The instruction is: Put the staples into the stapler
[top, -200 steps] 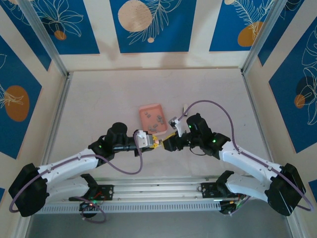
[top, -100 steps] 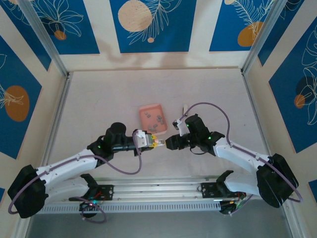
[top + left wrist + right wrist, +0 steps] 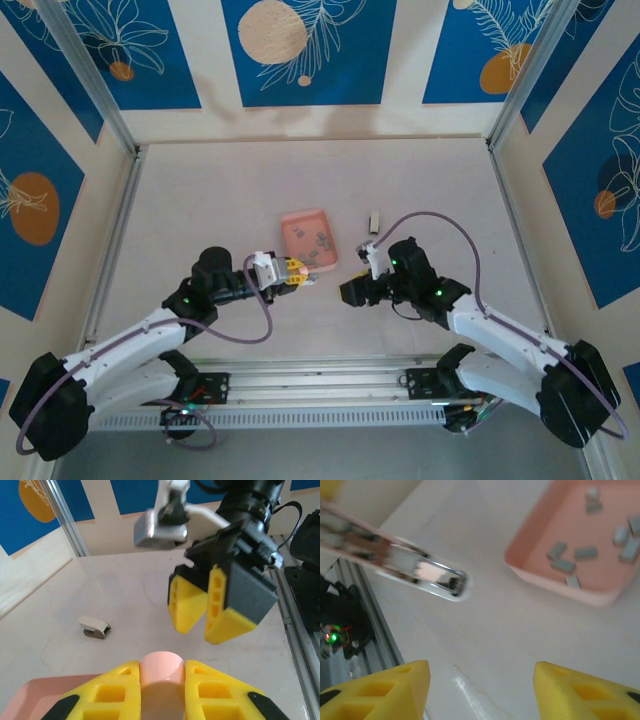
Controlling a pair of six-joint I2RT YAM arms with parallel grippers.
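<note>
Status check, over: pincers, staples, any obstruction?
Left pincer shut on stapler. Right pincer open, empty, facing it. Staples loose in tray, none picked up. A grey piece lies off the path.

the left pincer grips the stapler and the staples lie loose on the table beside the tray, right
No. The staples lie in the tray, not on the table; the right wrist view shows it. The left pincer does grip the stapler.
</note>
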